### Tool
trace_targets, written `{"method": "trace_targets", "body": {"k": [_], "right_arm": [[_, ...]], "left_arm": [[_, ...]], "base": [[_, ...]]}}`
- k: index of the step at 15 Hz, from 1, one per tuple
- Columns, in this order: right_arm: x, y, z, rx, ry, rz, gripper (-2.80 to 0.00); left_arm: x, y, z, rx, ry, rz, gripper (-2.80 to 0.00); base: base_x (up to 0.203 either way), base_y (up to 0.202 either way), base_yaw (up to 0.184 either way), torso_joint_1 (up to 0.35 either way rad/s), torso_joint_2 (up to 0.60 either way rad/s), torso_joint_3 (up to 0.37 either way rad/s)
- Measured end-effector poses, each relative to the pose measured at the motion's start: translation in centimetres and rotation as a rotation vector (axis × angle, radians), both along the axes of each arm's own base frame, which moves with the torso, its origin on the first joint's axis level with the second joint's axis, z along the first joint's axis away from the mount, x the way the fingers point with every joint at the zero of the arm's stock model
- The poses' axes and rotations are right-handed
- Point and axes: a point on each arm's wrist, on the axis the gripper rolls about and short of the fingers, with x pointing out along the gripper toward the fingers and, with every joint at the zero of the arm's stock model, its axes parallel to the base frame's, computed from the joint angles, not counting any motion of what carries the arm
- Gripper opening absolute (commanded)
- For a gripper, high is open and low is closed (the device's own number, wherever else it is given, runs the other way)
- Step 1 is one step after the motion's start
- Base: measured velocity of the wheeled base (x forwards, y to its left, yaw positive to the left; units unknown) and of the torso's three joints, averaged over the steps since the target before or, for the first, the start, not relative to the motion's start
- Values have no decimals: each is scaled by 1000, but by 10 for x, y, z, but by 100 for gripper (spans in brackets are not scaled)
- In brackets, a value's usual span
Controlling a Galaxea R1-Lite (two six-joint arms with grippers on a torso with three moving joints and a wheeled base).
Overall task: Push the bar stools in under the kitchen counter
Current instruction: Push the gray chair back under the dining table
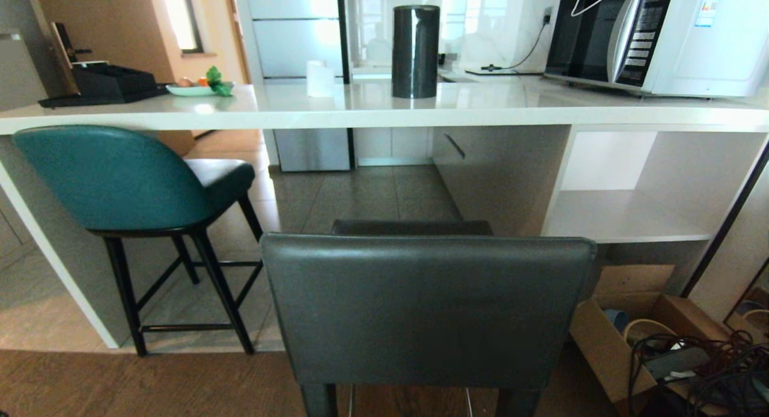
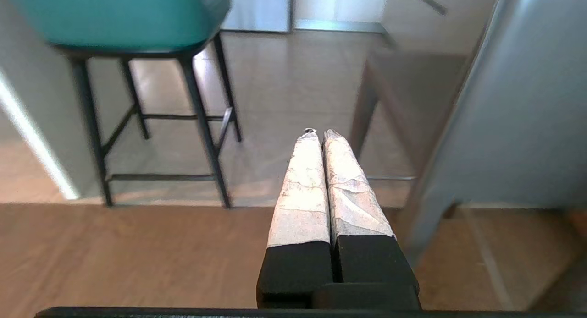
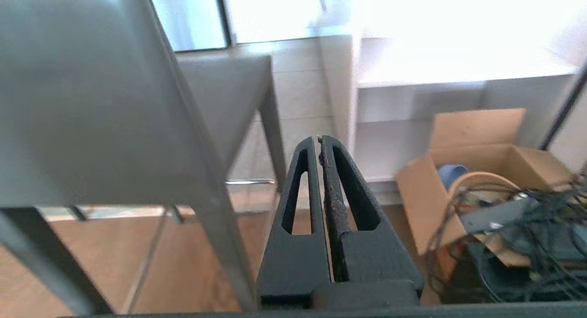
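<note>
The dark grey leather bar stool (image 1: 423, 309) stands right in front of me, its boxy backrest toward me and its seat short of the kitchen counter (image 1: 384, 107). At the left, the teal bar stool (image 1: 114, 176) sits partly under the counter's edge. Neither arm shows in the head view. My left gripper (image 2: 319, 134) is shut and empty, low beside the grey stool (image 2: 513, 125), with the teal stool (image 2: 114, 15) ahead. Shut and empty too, my right gripper (image 3: 319, 138) hangs beside the grey stool's backrest (image 3: 87, 102).
A black cylinder (image 1: 415, 50), a microwave (image 1: 655, 35), a black tray (image 1: 108, 83) and a plate of food (image 1: 195, 88) stand on the counter. An open cardboard box (image 1: 625, 339) with cables lies on the floor at the right, below the white shelf (image 1: 625, 216).
</note>
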Motion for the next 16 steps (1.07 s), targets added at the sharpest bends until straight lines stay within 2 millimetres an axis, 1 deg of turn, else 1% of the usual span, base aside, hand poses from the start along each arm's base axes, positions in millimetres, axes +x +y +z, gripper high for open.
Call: {"method": "trace_targets", "body": {"k": [1, 2, 4, 5, 7, 10, 12, 13, 16], "right_arm": [[9, 0, 11, 3, 3, 9, -280], [21, 0, 21, 5, 8, 16, -280], [52, 1, 39, 7, 13, 28, -280], [70, 1, 46, 8, 13, 34, -280], [106, 4, 56, 10, 3, 58, -280], [146, 14, 57, 16, 12, 129, -280], [164, 19, 54, 19, 6, 145, -280], [168, 21, 50, 20, 15, 151, -280], [171, 26, 23, 22, 133, 181, -280]], "left_arm": [[11, 0, 13, -6, 12, -18, -280], [26, -1, 25, -9, 25, -36, -280], [62, -4, 43, -14, 40, -74, -280], [83, -6, 48, -16, 50, -93, -280], [124, -14, 49, -31, 76, -134, -280], [170, -35, 37, -112, 149, -196, -280], [191, -46, 25, -137, 186, -197, -280], [196, -52, 18, -139, 187, -202, -280], [197, -67, -12, -119, 279, -250, -280]], "base": [[0, 0, 0, 0, 0, 0], [0, 0, 0, 0, 0, 0], [0, 0, 0, 0, 0, 0], [0, 0, 0, 0, 0, 0], [0, 0, 0, 0, 0, 0], [0, 0, 0, 0, 0, 0], [0, 0, 0, 0, 0, 0], [0, 0, 0, 0, 0, 0], [0, 0, 0, 0, 0, 0]]}}
